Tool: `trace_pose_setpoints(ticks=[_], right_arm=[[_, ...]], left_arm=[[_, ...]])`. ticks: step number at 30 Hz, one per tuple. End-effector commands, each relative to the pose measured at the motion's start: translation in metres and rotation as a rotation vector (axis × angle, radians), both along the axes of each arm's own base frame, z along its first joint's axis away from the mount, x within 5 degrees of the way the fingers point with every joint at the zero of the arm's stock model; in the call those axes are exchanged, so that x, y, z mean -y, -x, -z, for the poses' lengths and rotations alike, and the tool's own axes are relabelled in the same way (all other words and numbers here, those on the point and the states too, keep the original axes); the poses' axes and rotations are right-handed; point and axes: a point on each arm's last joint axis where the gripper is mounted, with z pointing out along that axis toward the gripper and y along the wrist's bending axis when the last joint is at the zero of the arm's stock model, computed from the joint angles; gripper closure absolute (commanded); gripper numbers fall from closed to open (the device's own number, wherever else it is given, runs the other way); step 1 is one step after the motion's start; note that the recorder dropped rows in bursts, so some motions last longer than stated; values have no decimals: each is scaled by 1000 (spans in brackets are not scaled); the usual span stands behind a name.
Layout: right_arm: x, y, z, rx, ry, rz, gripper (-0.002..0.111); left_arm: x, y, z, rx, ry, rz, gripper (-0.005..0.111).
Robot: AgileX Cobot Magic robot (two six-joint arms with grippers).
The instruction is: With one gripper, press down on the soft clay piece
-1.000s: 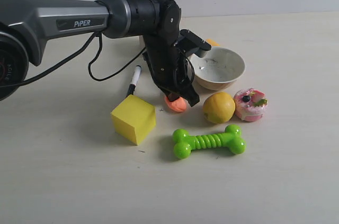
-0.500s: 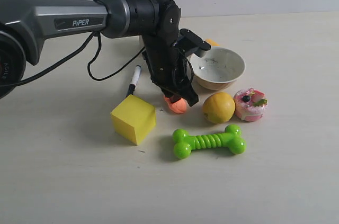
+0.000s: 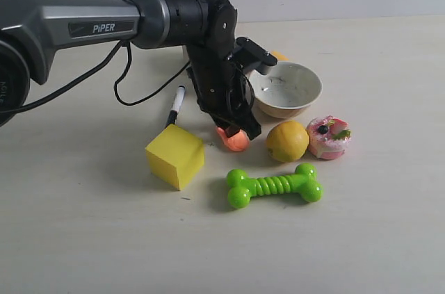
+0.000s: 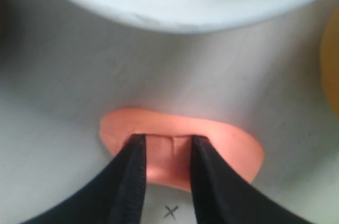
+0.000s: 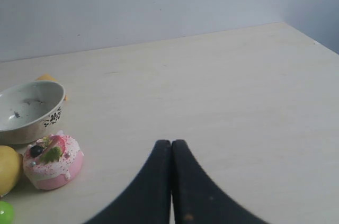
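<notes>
Left end effector [image 3: 237,130] is tip-down on the soft clay piece [image 3: 236,142], which sits on the bench [image 3: 104,238] near centre. The yellow cube [image 3: 175,156] is to its left, the lemon [image 3: 287,140] just to its right, the bowl [image 3: 286,89] farther back and the green bone toy [image 3: 274,185] nearer.

In the left wrist view, the left end effector [image 4: 167,142] has its fingers [image 4: 132,171] parted by a narrow gap. Both tips touch the top of the clay [image 4: 230,147], with a flat patch showing between them. It grips nothing and the clay is not clamped.

Key relation: the clay lies straight under the tips, not off to a side. Its long axis runs across the gap between the fingers, so both pads land on it. More clay shows on the lemon side than on the cube side, so I judge contact slightly off-centre.

I read this as mid-press, and the next move is to close the fingers.

Right end effector [image 5: 170,145] has its fingers closed together and holds nothing. It faces the doughnut toy [image 5: 52,161] across bare bench, and no clay shows in its view, so the left arm is clearly nearer.
</notes>
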Motion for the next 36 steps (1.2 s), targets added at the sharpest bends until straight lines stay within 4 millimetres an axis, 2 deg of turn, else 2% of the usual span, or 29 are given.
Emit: trace_pose_setpoints(ticks=[1,3,11,16,20,25,28,30,32,33,34,35,36], right_arm=[[0,0,1,6,1,-1,108],[0,0,1,6,1,-1,108],[0,0,1,6,1,-1,108],[0,0,1,6,1,-1,108],[0,0,1,6,1,-1,108],[0,0,1,6,1,-1,108],[0,0,1,6,1,-1,108],[0,0,1,6,1,-1,108],[0,0,1,6,1,-1,108],[0,0,1,6,1,-1,108],[0,0,1,6,1,-1,108],[0,0,1,6,1,-1,108],[0,0,1,6,1,-1,108]], left_arm=[[3,5,-2,-7,12,5,99],[3,3,-4,10,9,-2,107],[0,-1,-25,87,11,-20,107],[-2,1,-32,78,10,-44,107],[-5,4,-58,96,44,-97,107],[-17,18,-109,213,172,-115,107],[-37,33,-140,290,265,-152,107],[-57,44,-152,335,316,-189,107],[-78,55,-158,364,354,-238,107],[-101,67,-169,399,398,-291,107],[-110,73,-174,415,418,-311,107],[-128,90,-186,460,465,-328,107],[-134,97,-192,481,484,-329,107]])
